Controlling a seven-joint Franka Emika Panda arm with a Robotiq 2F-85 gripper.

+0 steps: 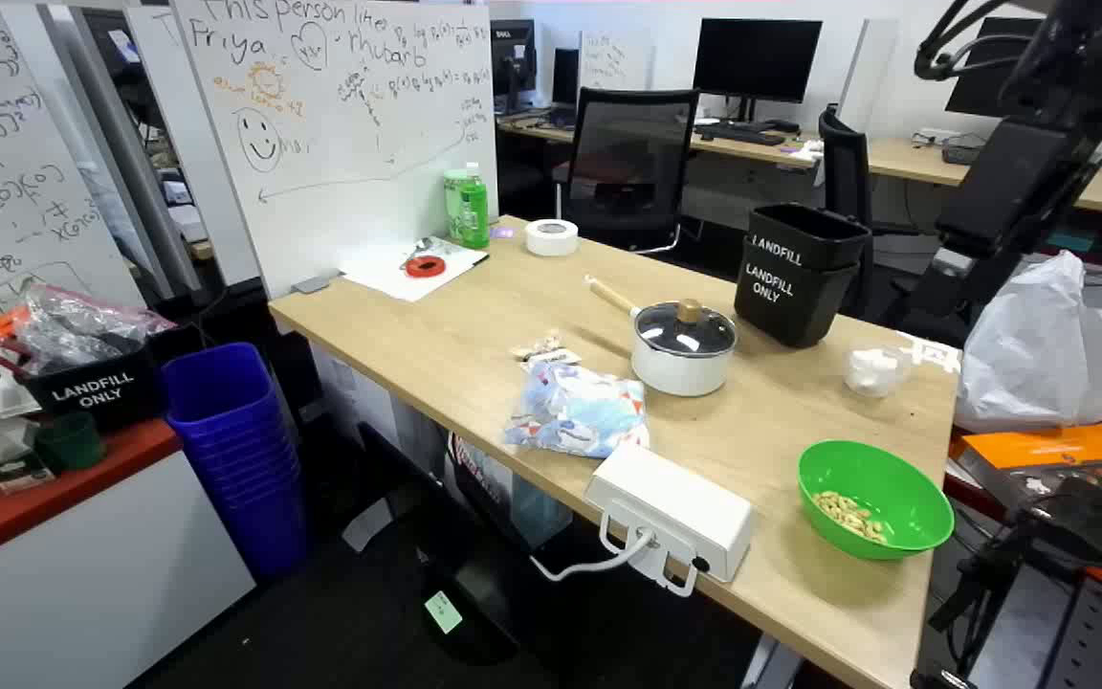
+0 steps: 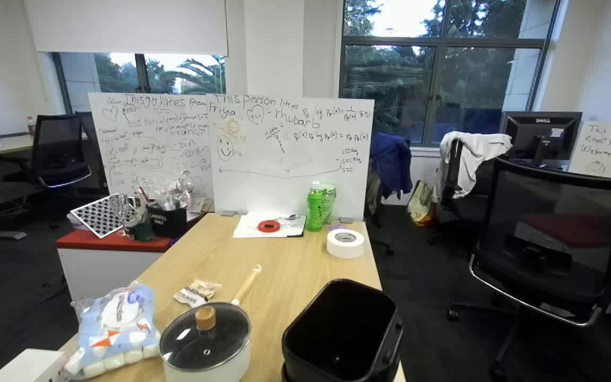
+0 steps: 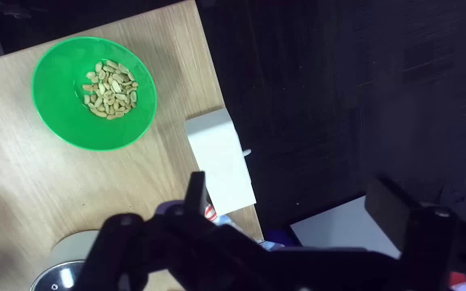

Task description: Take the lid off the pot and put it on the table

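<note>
Low in the wrist view, the gripper (image 3: 287,184) has its jaws spread wide, nothing between them. The lid (image 3: 57,277) lies off to their lower left, at the bottom edge and partly cut off, so the coming reach should run that way. In an exterior view, right of centre, it sits on the pot (image 1: 680,373), knob (image 1: 690,311) uppermost; the pot's handle (image 1: 613,297) points to the upper left, across the table (image 1: 474,325).

In an exterior view, see the table (image 1: 455,330) carrying pot (image 1: 677,371) right of centre, green bowl (image 1: 881,471) lower right, white roll (image 1: 539,246) upper middle.
</note>
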